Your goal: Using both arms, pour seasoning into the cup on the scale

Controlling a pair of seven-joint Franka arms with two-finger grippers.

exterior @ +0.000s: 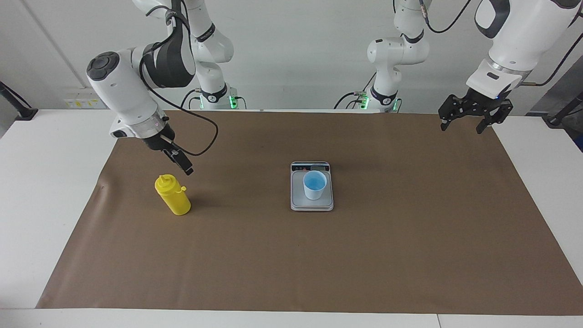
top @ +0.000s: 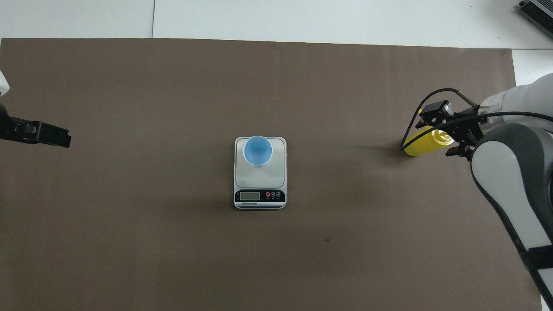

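Observation:
The yellow seasoning bottle (exterior: pixel 173 195) stands upright on the brown mat toward the right arm's end of the table; in the overhead view the bottle (top: pixel 421 146) is partly covered by the arm. My right gripper (exterior: pixel 181 163) is open, tilted down just above the bottle's nozzle, not touching it; in the overhead view the right gripper (top: pixel 446 132) straddles the bottle's top. The light-blue cup (exterior: pixel 314 184) (top: pixel 257 150) stands upright on the silver scale (exterior: pixel 312 205) (top: pixel 259 175) at the table's middle. My left gripper (exterior: pixel 462 124) (top: pixel 47 134) waits open and empty, raised over the mat's edge at the left arm's end.
A brown mat (exterior: pixel 410 228) covers most of the white table (exterior: pixel 45 182). The scale's display strip (top: pixel 259 196) faces the robots. A grey device corner (top: pixel 538 11) shows at the table's corner farthest from the robots, at the right arm's end.

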